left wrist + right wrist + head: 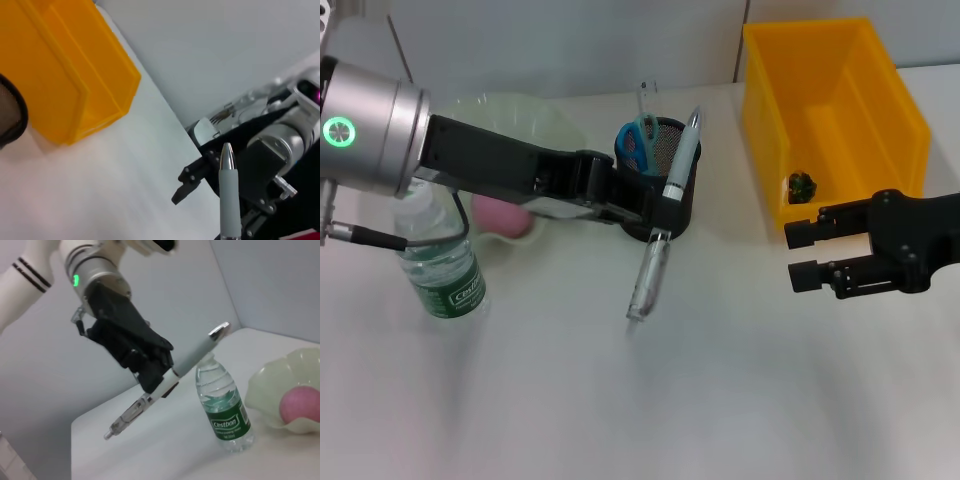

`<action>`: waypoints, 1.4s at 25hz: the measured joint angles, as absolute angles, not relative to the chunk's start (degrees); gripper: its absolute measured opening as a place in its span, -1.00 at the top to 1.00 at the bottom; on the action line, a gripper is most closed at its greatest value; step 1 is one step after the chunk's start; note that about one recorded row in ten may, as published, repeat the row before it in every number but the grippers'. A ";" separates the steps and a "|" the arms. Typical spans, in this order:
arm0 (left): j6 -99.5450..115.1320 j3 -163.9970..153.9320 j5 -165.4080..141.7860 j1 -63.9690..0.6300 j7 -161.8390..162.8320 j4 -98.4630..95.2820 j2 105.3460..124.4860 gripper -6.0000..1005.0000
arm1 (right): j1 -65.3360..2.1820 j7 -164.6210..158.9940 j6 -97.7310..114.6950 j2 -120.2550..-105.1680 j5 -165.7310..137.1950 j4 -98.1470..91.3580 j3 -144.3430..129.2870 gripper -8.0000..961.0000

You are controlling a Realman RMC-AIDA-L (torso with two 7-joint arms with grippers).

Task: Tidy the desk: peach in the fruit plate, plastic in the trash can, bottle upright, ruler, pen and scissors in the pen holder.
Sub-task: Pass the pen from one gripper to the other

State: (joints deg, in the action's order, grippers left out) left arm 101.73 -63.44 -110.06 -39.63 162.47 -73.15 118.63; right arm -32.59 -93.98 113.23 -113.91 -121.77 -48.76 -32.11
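Pen [665, 218] held aloft is the main sight: the left gripper [655, 215] has its fingers closed on the pen's middle, with the grey barrel and silver cap pointing up and away from the robot and the clear tip slanting down toward the white desk [620, 400]. In the head view the gripper sits just in front of the black mesh pen holder [670, 185], so the pen crosses the holder's front rather than standing inside it. Blue-handled scissors [635, 145] already stand in the holder, along with a clear strip that looks like the ruler [645, 100], though it is hard to tell.

Left of the holder, the pink peach [500, 215] lies in the pale green fruit plate [535, 115]. The water bottle [438, 265] with its green label stands upright near the plate, partly behind the left arm.

At the far right, the yellow trash can [835, 110] holds a small dark item at its bottom. The right gripper [805, 255] hovers just in front of the can, fingers parted and holding nothing.
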 joint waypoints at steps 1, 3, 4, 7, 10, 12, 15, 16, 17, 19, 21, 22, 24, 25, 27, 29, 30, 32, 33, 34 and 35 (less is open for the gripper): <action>101.71 -63.34 -110.02 -39.83 162.71 -72.17 118.62 0.71 | -32.06 -92.53 113.22 -114.26 -121.01 -49.60 -32.02 -0.32; 101.56 -63.22 -110.01 -40.32 163.13 -70.64 118.61 0.71 | -31.74 -91.76 113.21 -114.44 -120.65 -49.99 -31.95 -0.32; 101.39 -63.04 -110.02 -40.69 163.34 -69.96 118.68 0.71 | -31.41 -90.63 113.20 -114.66 -120.09 -50.55 -31.81 -0.32; 101.20 -62.83 -110.04 -41.04 163.59 -69.39 118.74 0.71 | -30.46 -87.58 113.15 -115.20 -118.70 -51.88 -31.47 -0.32; 100.97 -62.61 -110.04 -41.50 163.87 -68.83 118.82 0.71 | -30.15 -86.50 112.61 -115.22 -118.41 -52.14 -31.47 -0.32; 100.28 -61.23 -110.36 -44.31 164.84 -66.37 119.11 0.71 | -30.16 -86.34 112.20 -115.11 -118.40 -52.07 -31.61 -0.32; 100.05 -60.70 -110.15 -44.93 164.86 -65.65 119.14 0.71 | -30.21 -85.65 111.83 -115.05 -118.37 -52.17 -31.51 -0.32; 99.97 -60.58 -109.99 -45.15 164.87 -65.55 119.14 0.71 | -30.32 -85.37 111.60 -115.03 -118.37 -52.26 -31.46 -0.32; 99.90 -60.52 -109.85 -45.27 164.88 -65.67 119.14 0.71 | -30.32 -85.37 111.60 -115.03 -118.37 -52.26 -31.46 -0.32; 99.50 -60.46 -109.03 -45.29 164.92 -65.95 119.13 0.71 | -30.59 -85.26 111.26 -114.95 -118.45 -52.27 -31.65 -0.32; 98.34 -60.62 -106.75 -45.05 165.05 -65.97 119.13 0.71 | -30.74 -85.23 110.98 -114.85 -118.53 -52.37 -31.86 -0.32; 97.66 -60.77 -105.49 -44.93 165.13 -65.88 119.12 0.71 | -30.84 -85.18 110.85 -114.81 -118.59 -52.46 -31.87 -0.32; 96.46 -60.93 -103.29 -44.81 165.29 -65.68 119.12 0.71 | -31.02 -84.91 110.41 -114.69 -118.62 -52.48 -31.89 -0.32; 96.03 -60.94 -102.45 -44.80 165.37 -65.59 119.11 0.71 | -31.06 -84.55 110.20 -114.65 -118.63 -52.50 -31.90 -0.32; 95.08 -61.02 -100.86 -44.90 165.50 -64.68 119.10 0.71 | -31.08 -83.63 109.63 -114.63 -118.63 -52.54 -31.90 -0.32; 93.81 -61.24 -98.97 -45.26 165.60 -61.37 119.08 0.71 | -30.99 -81.87 108.65 -114.75 -118.54 -52.59 -31.90 -0.32; 93.81 -61.24 -98.97 -45.26 165.60 -61.37 119.08 0.71 | -30.99 -81.87 108.65 -114.75 -118.54 -52.59 -31.90 -0.32; 93.59 -61.32 -98.40 -45.45 165.63 -58.82 118.93 0.71 | -30.74 -80.57 108.13 -114.85 -118.48 -52.64 -31.81 -0.32; 93.59 -61.32 -98.40 -45.45 165.63 -58.82 118.93 0.71 | -30.74 -80.57 108.13 -114.85 -118.48 -52.64 -31.81 -0.32; 93.74 -61.34 -98.36 -45.45 165.64 -58.23 118.79 0.71 | -30.63 -80.38 108.11 -114.86 -118.45 -52.62 -31.65 -0.32; 93.74 -61.34 -98.36 -45.45 165.64 -58.23 118.79 0.71 | -30.57 -80.39 108.26 -114.87 -118.33 -52.64 -31.52 -0.31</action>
State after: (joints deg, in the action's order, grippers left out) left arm 93.74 -61.34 -98.36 -45.45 165.64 -58.23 118.79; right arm -30.57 -80.39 108.26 -114.87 -118.33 -52.64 -31.52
